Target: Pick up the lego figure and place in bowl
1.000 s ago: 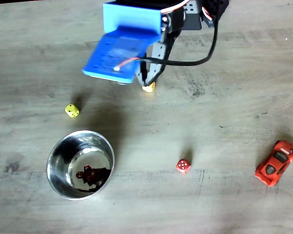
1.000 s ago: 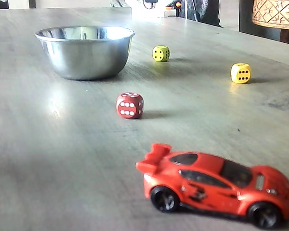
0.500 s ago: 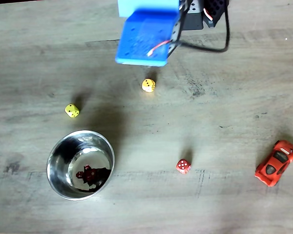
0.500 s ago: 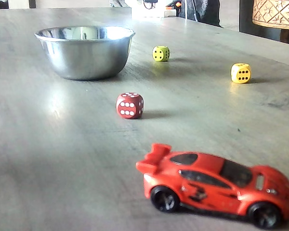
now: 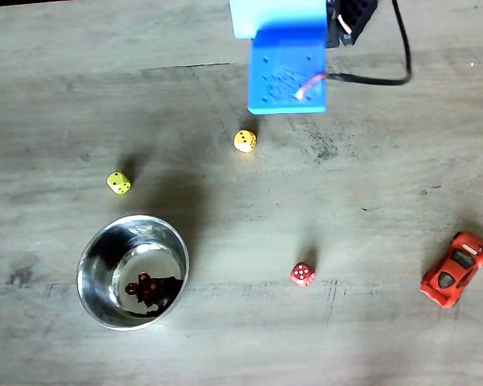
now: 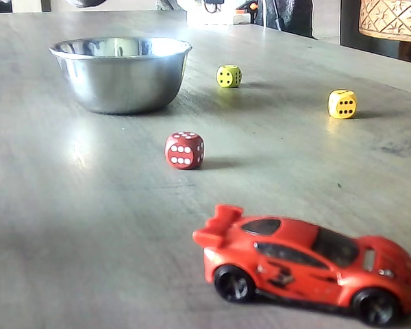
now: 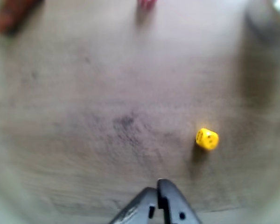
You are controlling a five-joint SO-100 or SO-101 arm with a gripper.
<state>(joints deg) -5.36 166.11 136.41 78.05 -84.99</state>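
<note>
My claw (image 7: 157,193) is clenched on nothing; figure (image 5: 146,287) lies in the bowl (image 5: 92,248). Swinging low could knock 1 yellow die (image 7: 207,139).

So the arm is sitting up at the top edge in a fixed view looking down, and what's showing is mostly its blue plastic wrist housing (image 5: 286,76), a flat rectangular block pointing down the picture, with a red-and-white wire running across it and a black cable (image 5: 378,79) looping off to the right. In the wrist view the dark grey two-finger pincer (image 7: 157,199) is poking in from the bottom edge, fingertips pressed together, gripping nothing, and hanging above the tabletop (image 7: 107,93).
</note>
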